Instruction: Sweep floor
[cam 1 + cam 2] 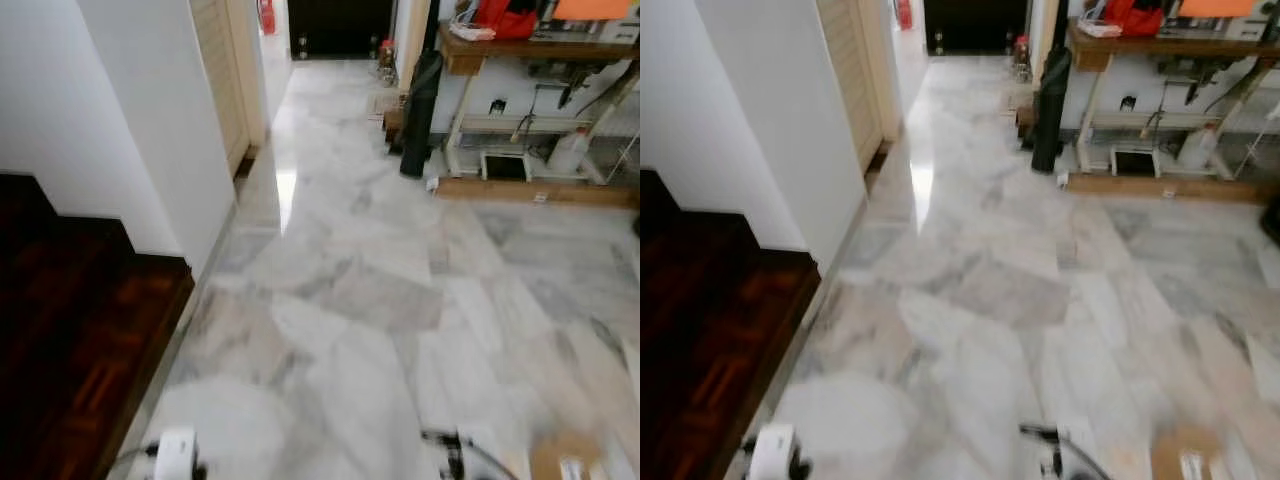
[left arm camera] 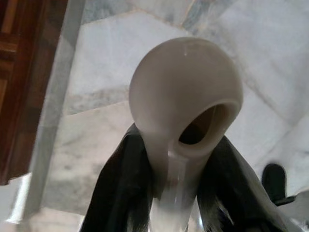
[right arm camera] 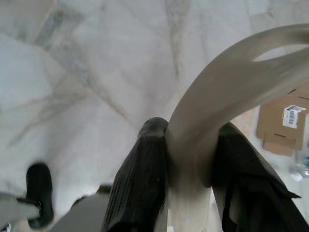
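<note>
Two grippers each clamp a pale plastic handle. In the left wrist view the left gripper (image 2: 176, 188) has its black fingers (image 2: 120, 183) pressed against a cream handle (image 2: 186, 101) with a rounded, hollow end, above the marble floor (image 2: 96, 63). In the right wrist view the right gripper (image 3: 188, 179) pinches a curved cream handle (image 3: 227, 82), with a flat piece of cardboard (image 3: 282, 123) lying on the tiles beyond it. At the bottom edge of the left eye view a white gripper part (image 1: 175, 452) shows at lower left and cardboard (image 1: 565, 455) at lower right. At left centre sits a dark wooden step (image 1: 80, 340) below a white wall (image 1: 150, 110). At upper right, a black roll (image 1: 420, 112) leans by a cluttered wooden bench (image 1: 535, 50).
</note>
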Available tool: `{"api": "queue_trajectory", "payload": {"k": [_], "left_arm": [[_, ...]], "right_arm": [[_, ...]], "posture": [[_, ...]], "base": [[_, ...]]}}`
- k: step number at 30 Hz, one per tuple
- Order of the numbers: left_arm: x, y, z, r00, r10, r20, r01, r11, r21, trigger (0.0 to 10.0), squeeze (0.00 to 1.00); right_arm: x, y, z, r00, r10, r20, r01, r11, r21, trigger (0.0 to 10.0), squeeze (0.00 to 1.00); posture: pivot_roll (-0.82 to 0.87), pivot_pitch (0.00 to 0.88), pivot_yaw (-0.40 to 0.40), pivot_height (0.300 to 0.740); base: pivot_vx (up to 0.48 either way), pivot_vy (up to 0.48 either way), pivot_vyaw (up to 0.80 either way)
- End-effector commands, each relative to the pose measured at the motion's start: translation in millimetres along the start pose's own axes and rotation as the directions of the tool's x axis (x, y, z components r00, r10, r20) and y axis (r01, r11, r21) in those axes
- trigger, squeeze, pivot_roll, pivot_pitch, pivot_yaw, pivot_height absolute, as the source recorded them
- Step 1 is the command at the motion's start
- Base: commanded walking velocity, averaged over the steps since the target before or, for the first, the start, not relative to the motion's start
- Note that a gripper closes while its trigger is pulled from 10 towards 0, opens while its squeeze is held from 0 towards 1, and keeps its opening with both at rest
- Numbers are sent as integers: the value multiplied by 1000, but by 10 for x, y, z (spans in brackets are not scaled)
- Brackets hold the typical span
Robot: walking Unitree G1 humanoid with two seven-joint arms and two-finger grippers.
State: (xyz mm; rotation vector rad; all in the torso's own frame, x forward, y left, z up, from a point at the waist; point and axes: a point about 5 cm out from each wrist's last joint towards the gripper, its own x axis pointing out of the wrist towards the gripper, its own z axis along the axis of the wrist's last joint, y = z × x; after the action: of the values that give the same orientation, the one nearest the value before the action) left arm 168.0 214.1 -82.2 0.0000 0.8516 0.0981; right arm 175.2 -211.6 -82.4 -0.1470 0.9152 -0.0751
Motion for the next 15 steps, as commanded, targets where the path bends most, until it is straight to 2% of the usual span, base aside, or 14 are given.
{"api": "queue_trajectory", "payload": {"k": [1,15], "left_arm": [[10,-29,22,1000,-10,5,10,1000,6,10000,0],[18,-53,44,1000,-14,12,14,1000,1,10000,0]], "right_arm": [[-4,-46,-10,1000,-12,-1,12,1000,18,10000,0],[-2,-63,1,1000,-15,0,15,1000,18,10000,0]], "posture": [[-141,0,39,740],[-140,0,31,740]], "base": [[251,0,0],[253,0,0]]}}
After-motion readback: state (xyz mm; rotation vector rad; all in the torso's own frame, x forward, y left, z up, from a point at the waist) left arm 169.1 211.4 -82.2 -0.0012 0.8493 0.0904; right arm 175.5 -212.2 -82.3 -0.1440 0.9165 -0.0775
